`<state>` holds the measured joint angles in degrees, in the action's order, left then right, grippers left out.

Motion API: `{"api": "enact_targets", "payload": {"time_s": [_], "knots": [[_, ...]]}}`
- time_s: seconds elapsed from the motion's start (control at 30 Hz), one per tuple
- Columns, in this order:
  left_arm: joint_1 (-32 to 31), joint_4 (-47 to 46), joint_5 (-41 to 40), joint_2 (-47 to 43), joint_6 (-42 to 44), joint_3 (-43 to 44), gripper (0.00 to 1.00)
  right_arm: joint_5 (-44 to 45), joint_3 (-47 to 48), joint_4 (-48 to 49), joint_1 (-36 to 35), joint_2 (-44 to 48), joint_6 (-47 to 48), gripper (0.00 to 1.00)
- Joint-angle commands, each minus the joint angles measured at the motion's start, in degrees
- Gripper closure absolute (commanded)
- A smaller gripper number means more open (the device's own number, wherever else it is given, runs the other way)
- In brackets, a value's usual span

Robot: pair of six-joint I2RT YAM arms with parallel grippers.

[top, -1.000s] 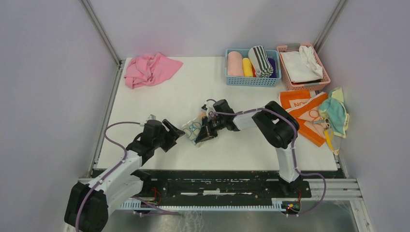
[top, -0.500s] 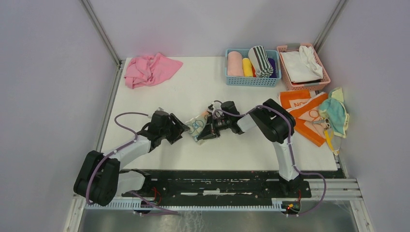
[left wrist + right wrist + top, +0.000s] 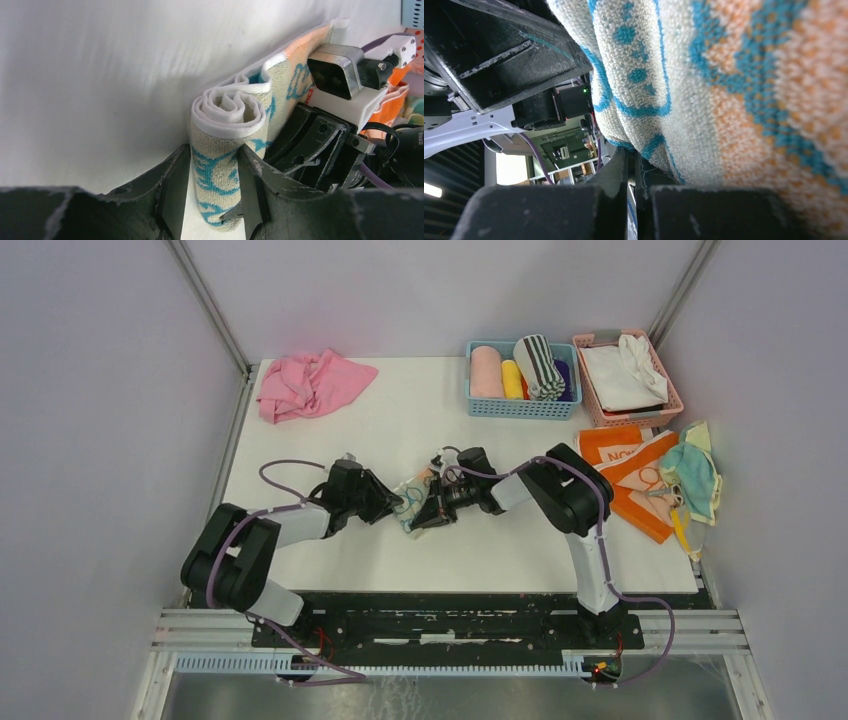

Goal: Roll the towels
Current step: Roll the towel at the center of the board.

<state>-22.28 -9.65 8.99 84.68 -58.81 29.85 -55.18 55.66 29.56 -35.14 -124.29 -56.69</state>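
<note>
The pale towel with teal bunny prints [image 3: 410, 497] lies rolled at mid-table between both grippers. In the left wrist view the roll [image 3: 227, 115] stands on end between my left gripper's [image 3: 214, 150] fingers. The right finger [image 3: 250, 185] touches it and a thin strip of table shows at the left finger [image 3: 172, 190]. My left gripper [image 3: 385, 502] is open around the roll. My right gripper [image 3: 428, 508] is shut on the towel's loose edge [image 3: 724, 75], jaws [image 3: 631, 160] nearly together. The orange towel [image 3: 625, 475] and teal-and-yellow towels [image 3: 692, 475] lie at the right edge.
A crumpled pink cloth [image 3: 310, 383] lies at the back left. A blue basket [image 3: 520, 408] holds several rolled towels at the back. A pink basket [image 3: 630, 418] with white cloth stands beside it. My right gripper's body [image 3: 320, 140] sits close behind the roll.
My left arm has swung right and forward until its fingers straddle the rolled towel. My right gripper has shifted slightly and kept hold of the towel.
</note>
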Motion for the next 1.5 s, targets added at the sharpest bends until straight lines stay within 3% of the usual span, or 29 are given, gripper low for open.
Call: {"api": "enact_targets", "payload": {"time_s": [0.0,0.17,0.33,0.5,0.63,0.8,1.0,1.3,1.47], "knots": [[-2.3,-1.4,-1.9,4.1,2.4,0.6,0.52,6.8,-0.5,-15.3,0.5,-1.3,8.6,0.92],[-3.7,0.1,-4.9,6.8,0.8,0.0,0.61,10.4,-1.1,-20.6,0.4,2.5,14.0,0.79],[-4.0,1.6,-6.7,8.3,-1.3,-1.5,0.67,19.1,-0.4,-32.2,-1.0,13.6,22.8,0.63],[-4.1,2.5,-7.9,7.6,-2.3,-2.3,0.68,36.2,2.2,-44.3,-5.9,26.2,33.2,0.49],[-4.2,3.8,-8.7,6.7,-2.6,-2.1,0.69,54.9,2.4,-45.4,-13.9,31.9,39.7,0.41],[-4.6,4.9,-9.0,5.9,-3.2,-1.9,0.68,69.9,3.0,-41.1,-23.6,32.5,45.2,0.41],[-5.0,5.2,-9.1,5.3,-4.2,-2.3,0.68,83.2,5.7,-35.9,-32.1,26.5,52.8,0.43],[-5.1,6.1,-9.7,4.3,-4.3,-2.2,0.69,89.7,8.8,-34.2,-34.6,17.3,56.6,0.46],[-5.0,6.1,-9.7,4.5,-4.3,-2.8,0.68,88.9,9.2,-35.5,-34.6,14.3,56.9,0.51]]}}
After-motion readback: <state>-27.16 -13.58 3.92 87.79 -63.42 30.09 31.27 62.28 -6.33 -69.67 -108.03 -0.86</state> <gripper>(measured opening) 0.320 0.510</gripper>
